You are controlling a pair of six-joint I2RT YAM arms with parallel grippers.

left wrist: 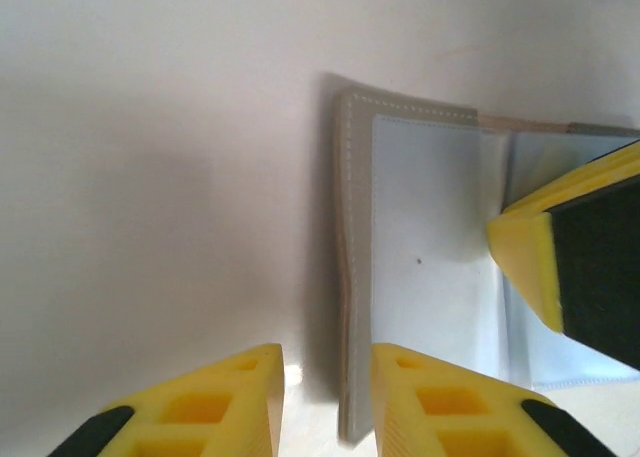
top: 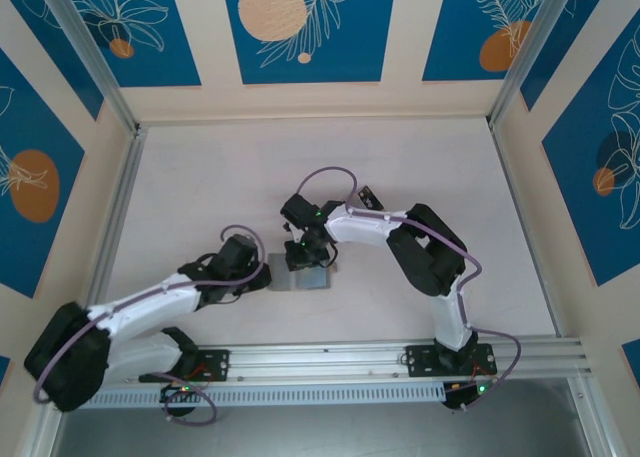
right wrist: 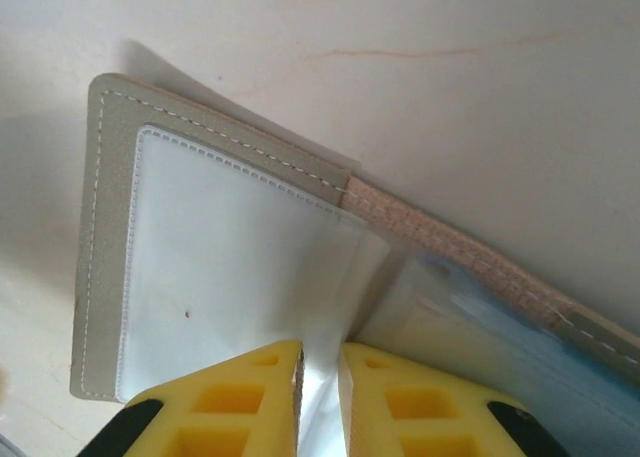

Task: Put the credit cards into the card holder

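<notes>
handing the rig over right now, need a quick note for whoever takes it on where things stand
Left gripper: jaws open over the stitched grey edge of the card holder, not gripping it.
Right gripper: jaws nearly closed at the holder's clear inner leaf; unclear whether it is pinched.
Card holder: lies open at the middle of the table, between both arms.
Done: holder is open.
Left: load the credit cards; whether any already sit in the pockets cannot be told.
</notes>
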